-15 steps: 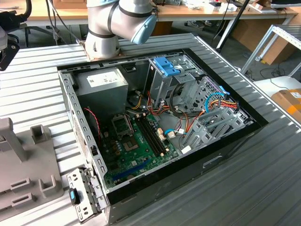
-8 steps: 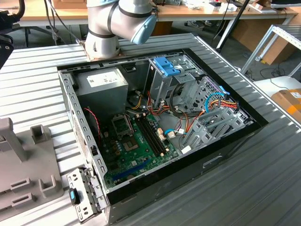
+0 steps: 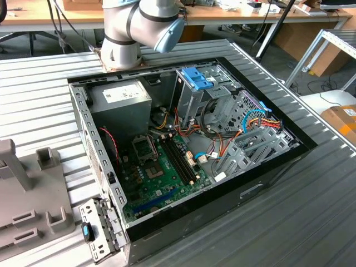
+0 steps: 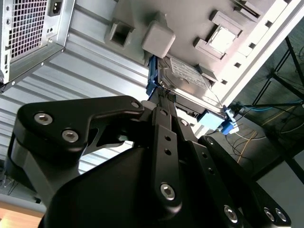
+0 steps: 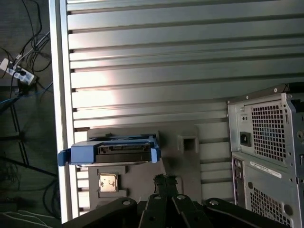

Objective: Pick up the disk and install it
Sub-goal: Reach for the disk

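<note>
Blue plastic edges the disk point(image 5: 123, 153), which sits on a grey fixture block point(image 5: 190, 161) outside the computer case point(image 5: 266, 142), on the side of the case's perforated rear panel. In the second wrist view the disk point(image 4: 187, 76) shows its white label and metal body, with the blue carrier frame along its edge. A square silvery chip point(image 5: 108, 183) rests in a recess of the same fixture, just beside the disk.

The tool point(image 5: 165, 179) hovers near the disk, over the fixture and apart from the case. Its black fingers point(image 4: 164, 114) are drawn together at the tips and grasp nothing. It does not touch the disk.

In the exterior view the case point(image 3: 222, 206) lies open on the ribbed aluminium tabletop point(image 3: 289, 222), with the arm point(image 3: 139, 28) rising behind the case's far wall. Inside the case are a green motherboard point(image 3: 161, 178), a grey power-supply box point(image 3: 119, 100) in the far corner, and a tall metal drive cage point(image 3: 192, 103) topped by a blue latch point(image 3: 196, 78). Part of the grey fixture point(image 3: 28, 211) shows beside the case, on the exterior view's left.
</note>
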`<move>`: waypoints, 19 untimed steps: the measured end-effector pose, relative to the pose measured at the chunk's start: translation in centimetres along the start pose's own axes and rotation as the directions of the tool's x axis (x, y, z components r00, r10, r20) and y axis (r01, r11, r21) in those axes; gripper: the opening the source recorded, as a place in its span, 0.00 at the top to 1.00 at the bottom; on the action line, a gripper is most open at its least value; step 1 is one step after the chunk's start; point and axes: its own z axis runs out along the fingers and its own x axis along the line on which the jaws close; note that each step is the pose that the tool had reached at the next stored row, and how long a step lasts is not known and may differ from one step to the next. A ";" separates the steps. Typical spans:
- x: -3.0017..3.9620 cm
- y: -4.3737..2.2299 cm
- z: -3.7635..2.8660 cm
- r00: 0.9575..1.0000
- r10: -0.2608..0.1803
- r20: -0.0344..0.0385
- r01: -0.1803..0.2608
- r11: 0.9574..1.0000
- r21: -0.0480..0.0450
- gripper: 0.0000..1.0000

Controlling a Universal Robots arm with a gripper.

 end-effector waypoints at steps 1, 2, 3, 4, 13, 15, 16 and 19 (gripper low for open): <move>0.41 -0.03 0.01 1.000 0.000 0.000 0.000 1.000 0.000 0.89; 0.65 -0.05 0.01 1.000 0.000 0.000 0.000 1.000 0.000 0.89; 0.93 -0.07 0.02 1.000 0.000 0.000 0.000 1.000 0.000 0.89; 1.13 -0.08 0.02 1.000 0.000 0.000 0.000 1.000 0.000 0.89; 3.05 -0.22 0.04 1.000 0.000 0.000 0.000 1.000 0.000 0.89; 3.59 -0.26 0.05 1.000 0.000 0.000 0.000 1.000 0.000 0.89; 3.84 -0.28 0.05 1.000 0.000 0.000 0.000 1.000 0.000 0.89; 3.87 -0.28 0.05 1.000 0.000 0.000 0.000 1.000 0.000 0.89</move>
